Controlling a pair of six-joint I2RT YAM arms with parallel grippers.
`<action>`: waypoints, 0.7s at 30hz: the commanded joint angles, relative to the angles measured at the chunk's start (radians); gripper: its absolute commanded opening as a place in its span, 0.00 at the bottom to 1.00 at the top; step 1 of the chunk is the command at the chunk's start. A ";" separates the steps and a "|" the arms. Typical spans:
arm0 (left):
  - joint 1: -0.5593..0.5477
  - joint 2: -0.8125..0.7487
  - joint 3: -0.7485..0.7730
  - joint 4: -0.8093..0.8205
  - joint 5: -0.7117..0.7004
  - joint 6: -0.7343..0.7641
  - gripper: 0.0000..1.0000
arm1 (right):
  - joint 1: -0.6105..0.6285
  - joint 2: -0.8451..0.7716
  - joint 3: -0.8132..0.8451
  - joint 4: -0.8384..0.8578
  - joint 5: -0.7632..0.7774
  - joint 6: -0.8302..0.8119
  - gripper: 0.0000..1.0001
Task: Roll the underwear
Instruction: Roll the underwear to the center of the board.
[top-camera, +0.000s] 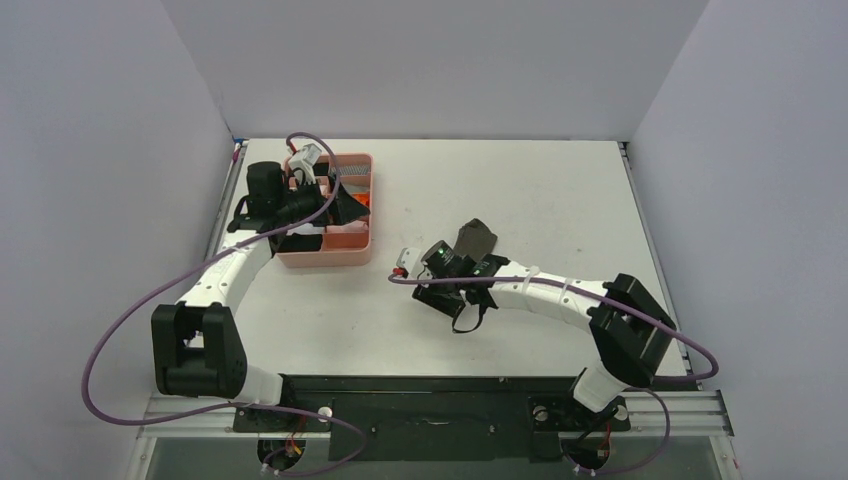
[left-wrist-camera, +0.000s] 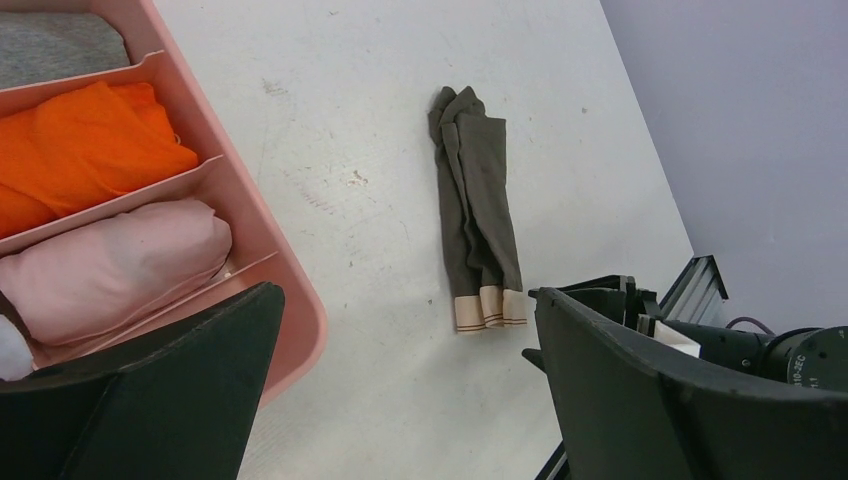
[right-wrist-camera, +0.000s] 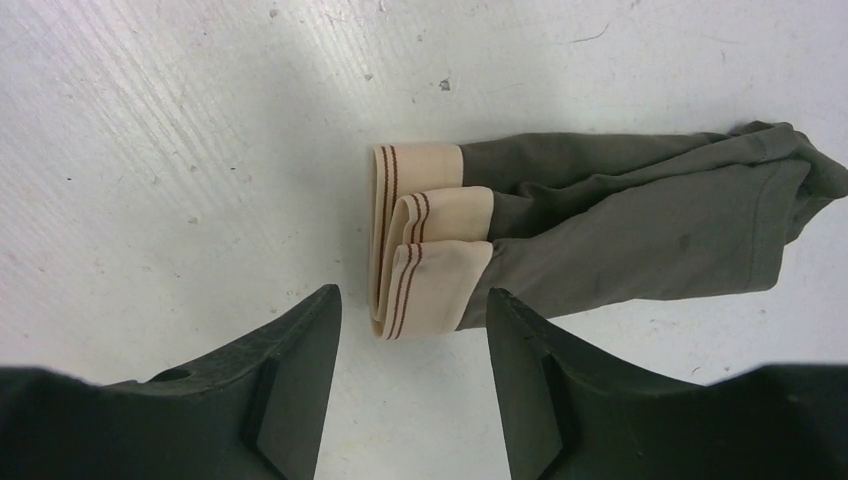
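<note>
I see the underwear (top-camera: 477, 238) lying flat on the white surface (top-camera: 560, 190), right of centre: dark grey-brown cloth folded lengthwise into a narrow strip, its striped beige waistband (right-wrist-camera: 420, 240) layered threefold at the near end.

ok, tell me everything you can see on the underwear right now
The underwear is soft dark grey-brown cloth with a beige waistband carrying thin brown stripes. It is folded lengthwise into a narrow strip of about three overlapping layers, not yet rolled, lying flat on the white table, right of the pink tray. The end opposite the waistband is slightly bunched. The open right gripper straddles the waistband end in its wrist view; contact cannot be confirmed. Nothing else touches it.
</note>
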 joint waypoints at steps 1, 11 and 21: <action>0.005 -0.008 0.027 0.019 0.036 0.002 0.97 | 0.022 0.007 -0.005 0.030 0.072 0.028 0.53; 0.005 0.022 0.027 0.033 0.048 -0.012 0.97 | 0.034 0.020 -0.031 0.008 0.090 0.032 0.56; 0.005 0.034 0.023 0.039 0.050 -0.015 0.97 | 0.044 0.018 -0.055 -0.001 0.094 0.028 0.55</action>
